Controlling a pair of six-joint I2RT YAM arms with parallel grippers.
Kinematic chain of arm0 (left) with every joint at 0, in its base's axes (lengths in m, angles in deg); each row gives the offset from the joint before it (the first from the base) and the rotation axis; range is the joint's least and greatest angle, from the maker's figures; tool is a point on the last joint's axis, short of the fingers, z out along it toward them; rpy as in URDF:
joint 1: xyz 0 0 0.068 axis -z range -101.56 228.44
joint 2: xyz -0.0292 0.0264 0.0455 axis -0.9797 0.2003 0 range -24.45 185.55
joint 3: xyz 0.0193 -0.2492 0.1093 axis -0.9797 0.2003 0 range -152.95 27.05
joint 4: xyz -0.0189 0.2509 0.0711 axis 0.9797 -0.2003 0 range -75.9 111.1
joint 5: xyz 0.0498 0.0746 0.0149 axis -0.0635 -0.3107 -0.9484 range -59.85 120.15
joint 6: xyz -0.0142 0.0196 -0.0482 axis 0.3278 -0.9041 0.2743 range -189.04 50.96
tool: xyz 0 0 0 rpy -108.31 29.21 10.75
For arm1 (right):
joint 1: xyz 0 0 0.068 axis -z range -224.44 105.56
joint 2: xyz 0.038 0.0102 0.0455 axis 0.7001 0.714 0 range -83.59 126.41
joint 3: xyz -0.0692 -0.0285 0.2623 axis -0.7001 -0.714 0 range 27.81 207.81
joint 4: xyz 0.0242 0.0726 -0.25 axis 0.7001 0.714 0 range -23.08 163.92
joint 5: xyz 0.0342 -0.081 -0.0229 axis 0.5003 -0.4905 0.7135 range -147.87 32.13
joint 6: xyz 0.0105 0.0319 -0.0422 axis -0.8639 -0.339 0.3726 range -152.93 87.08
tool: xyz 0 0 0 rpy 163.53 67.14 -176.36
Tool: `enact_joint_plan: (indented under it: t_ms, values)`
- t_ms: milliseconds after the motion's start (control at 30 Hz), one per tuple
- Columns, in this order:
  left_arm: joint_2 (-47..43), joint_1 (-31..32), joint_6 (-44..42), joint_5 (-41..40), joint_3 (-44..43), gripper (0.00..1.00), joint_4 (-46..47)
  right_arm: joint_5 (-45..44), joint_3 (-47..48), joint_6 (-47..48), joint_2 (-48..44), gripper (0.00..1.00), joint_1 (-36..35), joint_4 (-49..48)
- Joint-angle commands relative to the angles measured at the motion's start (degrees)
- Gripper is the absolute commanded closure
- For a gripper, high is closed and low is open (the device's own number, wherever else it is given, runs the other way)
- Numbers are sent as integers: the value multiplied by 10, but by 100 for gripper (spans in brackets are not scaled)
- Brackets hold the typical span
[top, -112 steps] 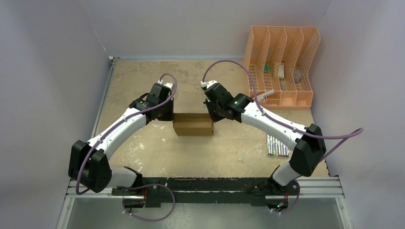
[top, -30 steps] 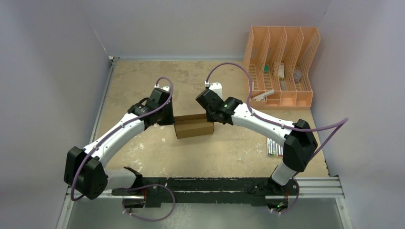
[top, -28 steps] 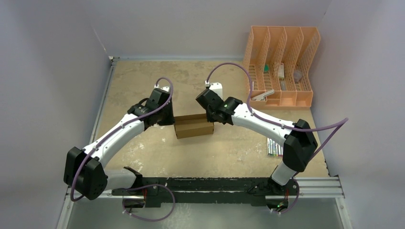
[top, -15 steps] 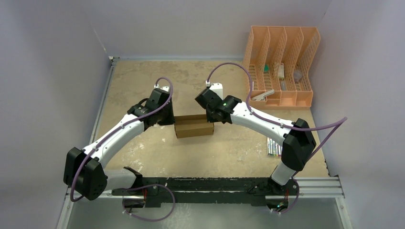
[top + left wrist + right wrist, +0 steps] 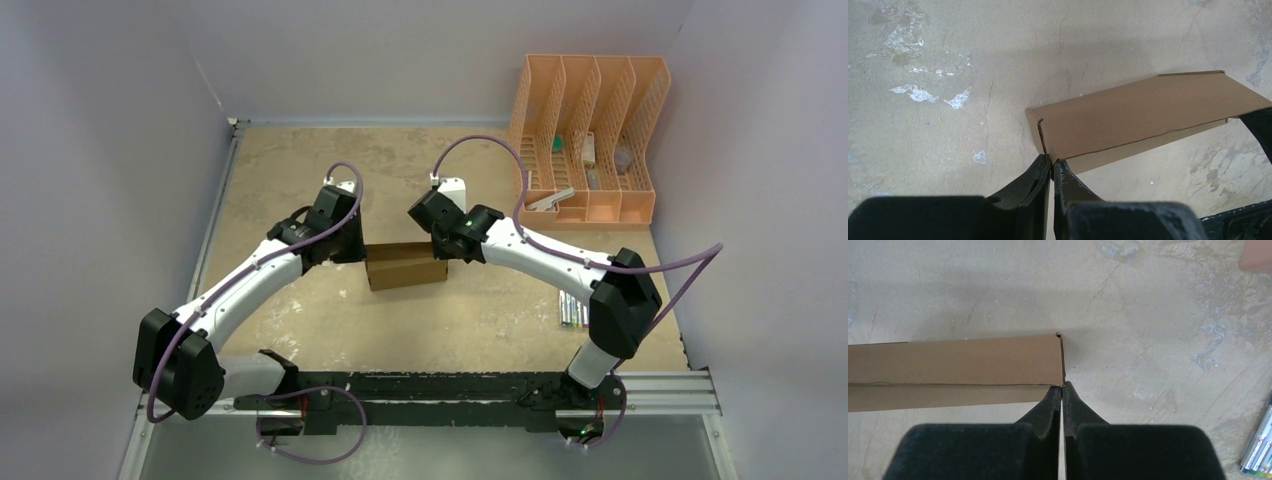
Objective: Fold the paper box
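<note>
The paper box [image 5: 405, 265] is a small open brown carton lying on the table between my two arms. My left gripper [image 5: 362, 258] is shut, its tips touching the box's left end. In the left wrist view the closed fingertips [image 5: 1051, 162] meet the near corner of the box [image 5: 1138, 110], right at the end-flap seam. My right gripper [image 5: 446, 255] is shut at the box's right end. In the right wrist view its tips [image 5: 1062, 386] touch the near right corner of the box [image 5: 953, 360]. I cannot tell whether either pinches a flap edge.
An orange plastic file rack [image 5: 590, 140] stands at the back right, with small items inside. A pack of coloured markers [image 5: 572, 308] lies on the table right of the box, also at the right wrist view's edge [image 5: 1258, 450]. Grey walls enclose the table.
Since 3.7 s ago the box has turned slightly, with both grippers following at its ends. Over the last second the right arm has edged a little left.
</note>
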Motion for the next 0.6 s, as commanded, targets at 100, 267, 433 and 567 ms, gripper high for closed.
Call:
enact_joint_plan:
  t_ms: [100,267,433,567]
  values:
    - [-8,1,-2,-13,0,94,4,-17,-26,-2,-7,100,-8,6]
    - [-13,3,10,-16,18,94,11,-23,-37,2,-16,100,-15,-11]
    - [-32,12,9,-45,64,94,29,-22,-67,5,-33,100,-23,-44]
    - [-65,20,15,-54,111,94,69,-17,-94,5,-62,92,-24,-71]
